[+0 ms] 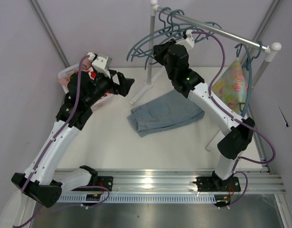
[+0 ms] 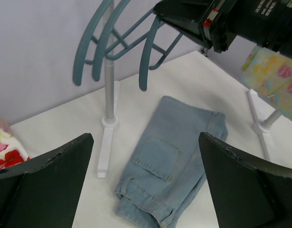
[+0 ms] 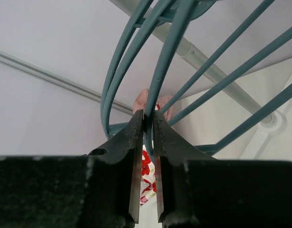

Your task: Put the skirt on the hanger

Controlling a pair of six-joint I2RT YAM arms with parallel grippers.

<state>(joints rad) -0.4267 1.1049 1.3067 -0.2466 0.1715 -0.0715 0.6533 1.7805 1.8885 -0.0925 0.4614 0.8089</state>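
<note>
On the white desk [image 1: 112, 142] the denim skirt [image 2: 172, 166] lies ahead of the wide-open left gripper [image 1: 126, 85], while the right gripper [image 3: 146, 122] pinches a teal hanger [image 3: 167, 52].

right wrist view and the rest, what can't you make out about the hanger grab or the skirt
- Right wrist view: the thin teal-blue curved hanger in the right hand has its hook cut off by the top edge.
- Top view: that hand's fingertips are hidden behind its own black wrist.
- Left wrist view: the light blue denim skirt has its near right corner hidden by a finger of the left hand.
</note>
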